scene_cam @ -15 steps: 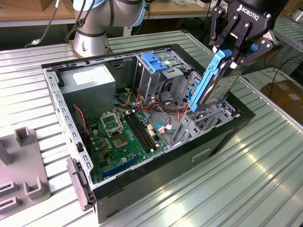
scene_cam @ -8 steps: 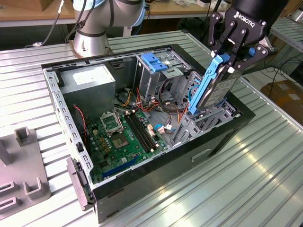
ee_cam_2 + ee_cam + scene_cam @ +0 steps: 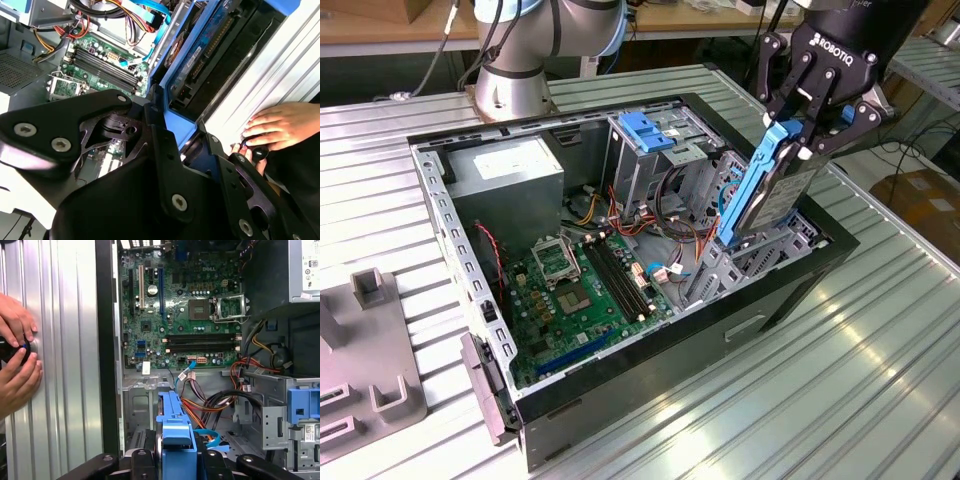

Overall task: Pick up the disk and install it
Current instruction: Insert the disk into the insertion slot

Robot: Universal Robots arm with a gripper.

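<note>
From where I stand, the black two-fingered gripper (image 3: pixel 808 138) is pinching the upper end of the disk (image 3: pixel 772 192), a flat grey-metal drive framed by blue plastic side rails. The disk hangs steeply tilted over the exterior view's right end of the open black desktop computer case (image 3: pixel 620 375). Its lower end dips among the grey metal bay walls there. I cannot tell whether it touches them.

In the first wrist view a blue rail of the disk (image 3: pixel 175 432) runs between the dark finger links. In the second wrist view the disk's edge (image 3: pixel 212 47) shows beyond the gripper's black body.

Inside the case lies a green motherboard (image 3: pixel 582 290). A grey power supply box with a white label (image 3: pixel 505 170) sits at the far corner toward the exterior view's left. A blue plastic-topped drive cage (image 3: pixel 645 130) stands along the far wall, apart from the held disk. Red, orange and black cables (image 3: pixel 665 215) run loose between the cage and the board.

The case rests on a ribbed silver metal table (image 3: pixel 840 370). A grey moulded block (image 3: pixel 370 370) sits on the table at the exterior view's left, well apart from the case.

A person's hands (image 3: pixel 15 355) rest on the table just beside the case wall, cupped around a small dark object. One hand (image 3: pixel 277 127) also shows in the second wrist view.
</note>
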